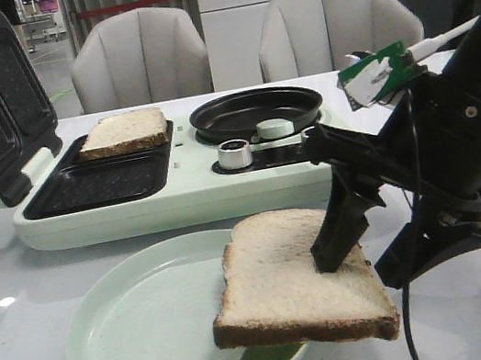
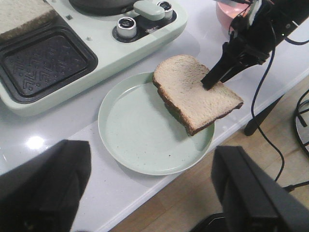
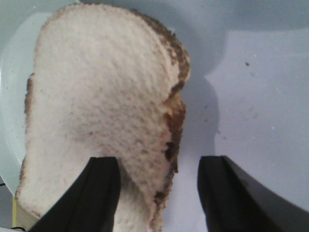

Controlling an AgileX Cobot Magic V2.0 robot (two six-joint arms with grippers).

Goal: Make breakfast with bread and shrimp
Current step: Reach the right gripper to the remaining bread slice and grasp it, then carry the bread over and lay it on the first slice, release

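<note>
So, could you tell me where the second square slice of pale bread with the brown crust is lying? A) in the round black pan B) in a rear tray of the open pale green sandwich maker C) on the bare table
B: the second bread slice lies in a rear tray of the sandwich maker, beside the black pan.

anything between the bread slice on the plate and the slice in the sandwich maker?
Front view: the maker's empty near grill well and its front wall, then bare plate. Far slice; near slice under the right gripper.

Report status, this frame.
Right pincer open, straddling edge of beige brown-crusted bread slice on pale green round plate. Left pincer open, idle. Nothing blocking.
</note>
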